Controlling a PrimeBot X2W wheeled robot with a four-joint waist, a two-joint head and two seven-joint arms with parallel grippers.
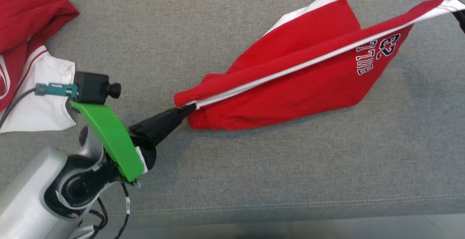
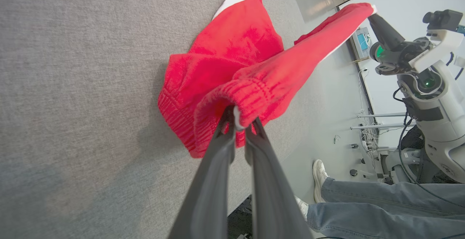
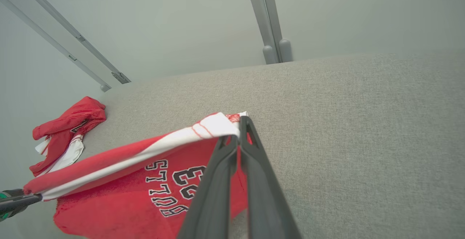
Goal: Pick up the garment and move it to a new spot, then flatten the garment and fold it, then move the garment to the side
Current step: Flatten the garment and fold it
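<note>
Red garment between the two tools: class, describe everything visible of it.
The red garment looks like knit shorts: red, with a white side stripe, white hem and dark printed letters and number. The left tool pinches its ribbed waistband, the right tool a white-edged corner. The striped edge is pulled taut; the rest sags onto the grey cloth surface.

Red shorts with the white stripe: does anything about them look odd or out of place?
The red shorts with a white stripe hang askew: one edge stretched taut between the left gripper and right gripper, the rest sagging bunched onto the grey fabric surface. No damage shows.
</note>
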